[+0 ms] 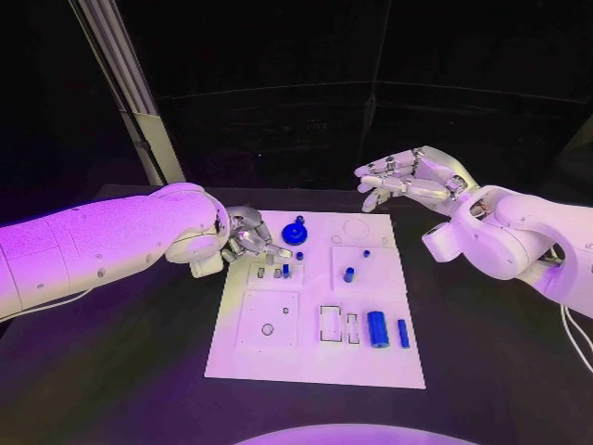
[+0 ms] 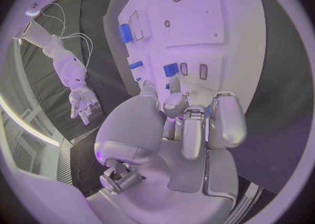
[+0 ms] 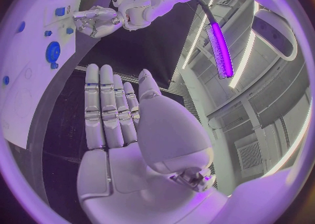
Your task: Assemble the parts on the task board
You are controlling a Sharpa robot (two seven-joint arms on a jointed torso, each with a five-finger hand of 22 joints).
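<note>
The white task board (image 1: 310,357) lies in the middle of the black table. On it stand a round blue knob (image 1: 296,232), four small blue parts (image 1: 286,271) (image 1: 348,274) and two blue cylinders (image 1: 378,329) side by side. My left hand (image 1: 250,238) hovers at the board's far left edge beside the knob, fingers (image 2: 226,121) curled in. A sliver of blue (image 2: 207,110) shows between them; whether it is held I cannot tell. My right hand (image 1: 410,176) is raised beyond the board's far right corner, with its fingers (image 3: 108,106) straight and nothing in it.
Several unfilled slots (image 1: 332,323) and a round hole (image 1: 268,329) mark the board's near half. A slanted light bar (image 1: 123,83) rises behind the table's far left corner. Bare black table (image 1: 123,371) lies on both sides of the board.
</note>
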